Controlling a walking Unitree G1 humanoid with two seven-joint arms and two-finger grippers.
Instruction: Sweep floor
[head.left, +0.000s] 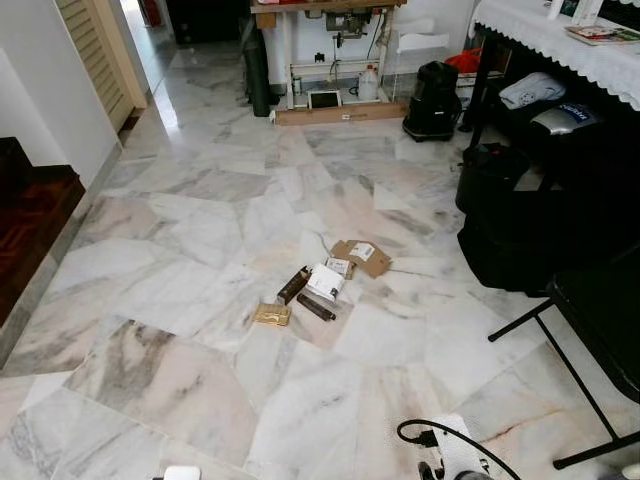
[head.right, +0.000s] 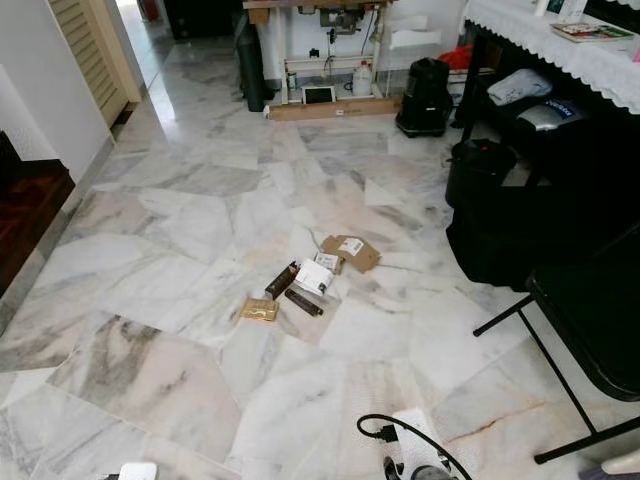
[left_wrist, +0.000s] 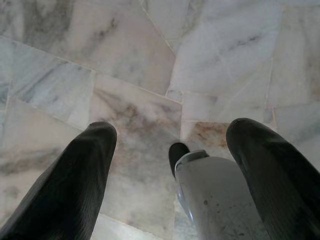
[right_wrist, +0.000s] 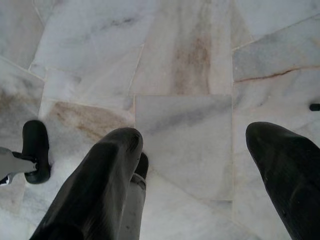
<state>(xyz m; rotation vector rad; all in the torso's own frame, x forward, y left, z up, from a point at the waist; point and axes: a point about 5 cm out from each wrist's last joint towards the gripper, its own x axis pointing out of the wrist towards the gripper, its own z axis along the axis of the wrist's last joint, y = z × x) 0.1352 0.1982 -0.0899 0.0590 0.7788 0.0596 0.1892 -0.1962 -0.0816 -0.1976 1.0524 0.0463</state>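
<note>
A small pile of litter lies on the marble floor (head.left: 180, 250) in the middle of the room: a brown cardboard piece (head.left: 361, 256), a white packet (head.left: 325, 281), a dark brown wrapper (head.left: 293, 285), a dark stick (head.left: 316, 307) and a gold packet (head.left: 272, 315). My left gripper (left_wrist: 172, 129) hangs open over bare tiles, beside a grey-white part of my body (left_wrist: 210, 195). My right gripper (right_wrist: 194, 135) is also open above the floor, nothing between its fingers. A black cable (head.left: 450, 437) loops at the bottom edge of the left eye view.
A black folding chair (head.left: 600, 310) stands at the right, with black bags (head.left: 510, 230) beyond it under a table with a white lace cloth (head.left: 560, 40). A black bag (head.left: 432, 100) and a sewing table (head.left: 330, 60) are at the back. A dark wooden step (head.left: 30, 220) runs along the left.
</note>
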